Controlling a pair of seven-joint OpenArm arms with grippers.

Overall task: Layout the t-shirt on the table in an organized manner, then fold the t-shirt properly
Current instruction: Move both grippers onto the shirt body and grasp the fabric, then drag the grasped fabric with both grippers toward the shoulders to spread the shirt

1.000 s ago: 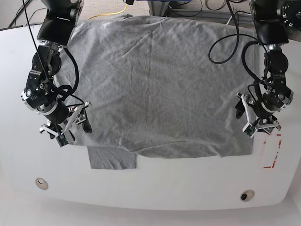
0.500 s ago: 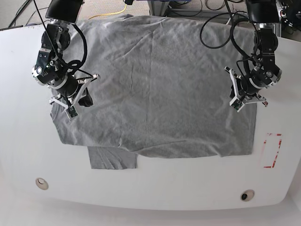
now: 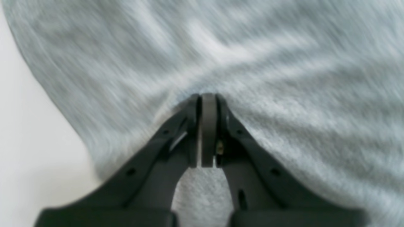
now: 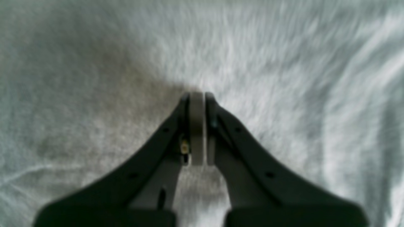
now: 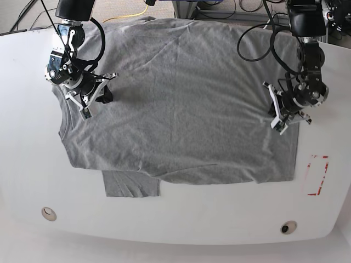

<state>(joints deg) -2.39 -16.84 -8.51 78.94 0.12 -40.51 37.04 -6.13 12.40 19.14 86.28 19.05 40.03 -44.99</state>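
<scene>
Both my grippers had moved up from the shirt's near edge to mid-height and closed: my left gripper pinched a ridge of the t-shirt near its side edge, my right gripper shut on cloth further in. The shirt lay spread on the table, one sleeve poking out below; I judged a fold was starting

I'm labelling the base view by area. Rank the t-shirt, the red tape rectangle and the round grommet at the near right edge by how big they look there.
1. The t-shirt, by far the largest.
2. The red tape rectangle.
3. The grommet, smallest.
</scene>
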